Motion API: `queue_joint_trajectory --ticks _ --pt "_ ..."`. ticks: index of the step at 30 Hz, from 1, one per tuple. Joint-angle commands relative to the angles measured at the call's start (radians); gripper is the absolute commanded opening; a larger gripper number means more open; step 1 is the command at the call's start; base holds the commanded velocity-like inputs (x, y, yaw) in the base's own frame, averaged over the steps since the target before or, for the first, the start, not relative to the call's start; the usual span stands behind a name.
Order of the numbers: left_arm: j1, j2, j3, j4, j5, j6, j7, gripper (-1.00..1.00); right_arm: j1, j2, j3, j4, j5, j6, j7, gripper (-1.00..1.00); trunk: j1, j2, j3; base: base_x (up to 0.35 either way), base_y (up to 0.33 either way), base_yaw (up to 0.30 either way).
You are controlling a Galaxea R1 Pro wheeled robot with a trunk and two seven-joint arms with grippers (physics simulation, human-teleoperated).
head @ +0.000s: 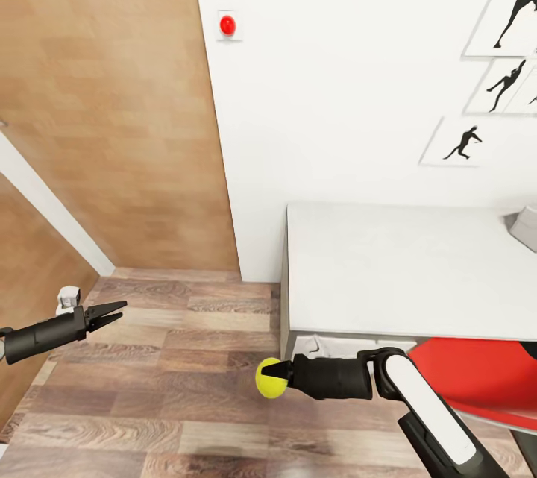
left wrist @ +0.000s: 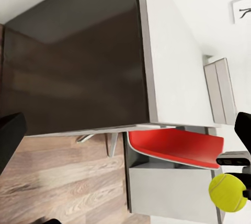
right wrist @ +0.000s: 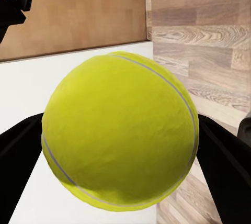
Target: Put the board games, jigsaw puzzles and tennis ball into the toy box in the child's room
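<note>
I have the tennis ball (head: 270, 378) clamped in my right end effector (head: 277, 376), its two dark fingers (right wrist: 18, 169) pressed against opposite sides of the ball. It hangs over the wood-plank floor (head: 171, 388), just off the near corner of the white worktop (head: 403, 269) and below the level of its top. Beside that corner, tucked partly under the worktop's front edge, is a red chair (head: 477, 381), right next to my right forearm. At the far end of the worktop from the ball, the light-grey toy box (head: 524, 227) shows only as a corner at the frame edge; the left wrist view shows it as a pale tray (left wrist: 222, 90) lying on the top. My left end effector (head: 112, 312) is held over the floor, well apart from the worktop, with its fingers parted and nothing between them. Behind the worktop stands the white wall with black silhouette pictures (head: 466, 142) and a red button (head: 227, 25).
</note>
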Motion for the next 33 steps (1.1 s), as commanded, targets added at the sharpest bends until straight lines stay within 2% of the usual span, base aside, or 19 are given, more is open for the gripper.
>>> queue_joint_trajectory --ticks 1,26,33 --pt "-0.004 0.001 -0.007 -0.001 0.011 0.007 -0.003 1.00 -0.001 0.000 0.001 -0.001 -0.010 0.000 -0.011 -1.00 0.001 -0.002 0.000 0.000 0.000 0.000" --pt "-0.004 0.001 -0.008 -0.001 0.011 0.006 -0.004 1.00 -0.001 0.002 0.002 -0.001 -0.007 -0.002 -0.017 -1.00 0.001 -0.002 0.041 0.000 0.000 0.000" --pt "-0.004 0.001 -0.007 -0.001 0.011 0.006 -0.004 1.00 0.000 0.002 0.002 -0.001 0.043 -0.002 -0.017 -1.00 0.001 -0.002 0.053 0.000 0.000 0.000"
